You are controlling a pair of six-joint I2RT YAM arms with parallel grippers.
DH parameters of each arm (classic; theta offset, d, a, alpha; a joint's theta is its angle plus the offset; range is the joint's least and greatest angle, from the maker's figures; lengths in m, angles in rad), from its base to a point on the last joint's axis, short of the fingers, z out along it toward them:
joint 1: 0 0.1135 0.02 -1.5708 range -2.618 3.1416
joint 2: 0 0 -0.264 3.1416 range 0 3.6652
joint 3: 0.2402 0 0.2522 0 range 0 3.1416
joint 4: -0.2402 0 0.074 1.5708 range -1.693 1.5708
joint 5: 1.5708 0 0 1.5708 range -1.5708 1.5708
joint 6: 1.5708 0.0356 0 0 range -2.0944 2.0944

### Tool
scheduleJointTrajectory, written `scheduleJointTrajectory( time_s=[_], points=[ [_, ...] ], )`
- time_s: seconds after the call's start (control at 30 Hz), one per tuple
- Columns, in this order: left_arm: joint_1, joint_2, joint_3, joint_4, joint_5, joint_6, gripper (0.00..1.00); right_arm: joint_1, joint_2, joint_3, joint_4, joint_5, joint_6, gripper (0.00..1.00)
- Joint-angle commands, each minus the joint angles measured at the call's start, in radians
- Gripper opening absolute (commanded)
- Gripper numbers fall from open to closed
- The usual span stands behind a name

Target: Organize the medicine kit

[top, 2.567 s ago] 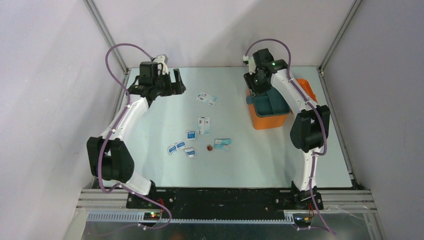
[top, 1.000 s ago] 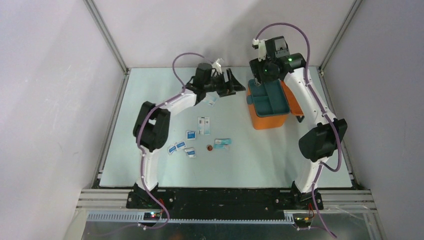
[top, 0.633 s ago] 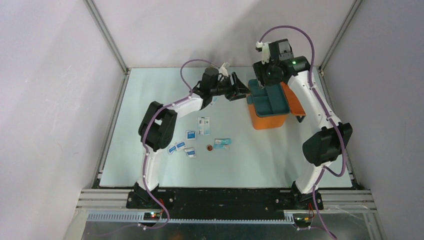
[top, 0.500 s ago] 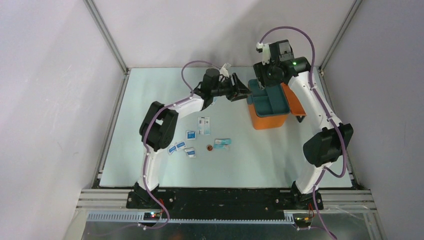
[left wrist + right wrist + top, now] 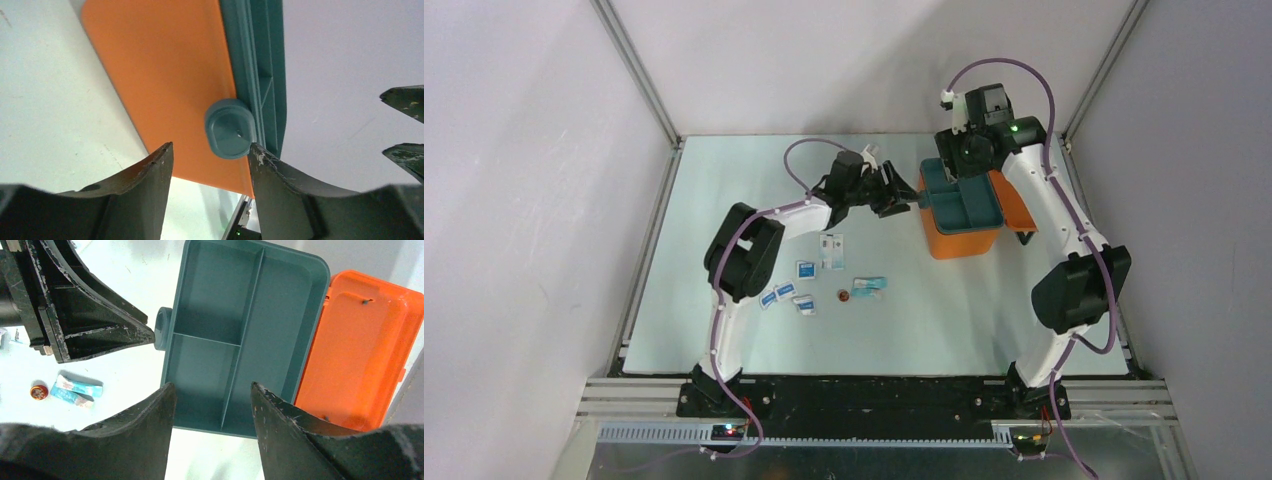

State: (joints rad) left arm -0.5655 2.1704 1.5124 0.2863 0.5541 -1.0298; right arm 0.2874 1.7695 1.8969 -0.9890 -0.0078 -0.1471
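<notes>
While the top view shows only that the left tool (image 5: 910, 196) reaches the left side of the medicine kit (image 5: 962, 243), the left wrist view shows its 2 fingers (image 5: 140, 175) partly spread. A teal knob (image 5: 228, 129) on the kit's rim sits just beyond and between their tips. One finger looks to touch the knob's edge and the other stands clear, so the tool clamps nothing.

The right wrist view alone looks straight down into the kit. It shows a teal tray (image 5: 240, 335) with 3 compartments and the orange lid (image 5: 360, 350) lying open beside it. The right tool (image 5: 212, 385) hovers above that tray, fingers partly spread in the air.

The kit sits at the far right of the pale counter (image 5: 724, 230), under the right arm. Plain pale walls (image 5: 844, 60) close the counter in on 3 sides, with metal posts (image 5: 634, 70) running up from the far corners.

Several small sachets (image 5: 832, 250) and 1 red round item (image 5: 843, 295) lie near the counter's middle, well apart from the kit. From above, the right wrist covers the tray's far end, and the knob still shows at the left tool's fingertips.
</notes>
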Motion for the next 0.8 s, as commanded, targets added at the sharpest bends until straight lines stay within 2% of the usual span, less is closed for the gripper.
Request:
scheduleJointTrajectory(
  time_s=[0.0,0.13,0.37,0.6,0.77],
  points=[
    [-0.005,-0.032,0.014,0.003,-0.035,-0.008,0.61,-0.007,-0.028,0.012,0.022,0.002,0.0,0.61],
    [-0.009,-0.007,0.057,0.003,-0.002,-0.008,0.59,-0.012,-0.022,0.009,0.017,0.004,-0.001,0.6],
    [-0.01,-0.006,0.074,0.01,0.024,0.0,0.61,-0.016,-0.002,-0.004,0.017,-0.004,0.0,0.6],
    [-0.011,0.023,0.071,0.01,0.012,-0.042,0.5,-0.016,0.01,0.004,0.011,-0.006,-0.001,0.6],
    [-0.014,0.033,0.093,0.011,0.018,-0.043,0.52,-0.018,-0.001,-0.022,0.013,-0.003,-0.003,0.6]
  ],
)
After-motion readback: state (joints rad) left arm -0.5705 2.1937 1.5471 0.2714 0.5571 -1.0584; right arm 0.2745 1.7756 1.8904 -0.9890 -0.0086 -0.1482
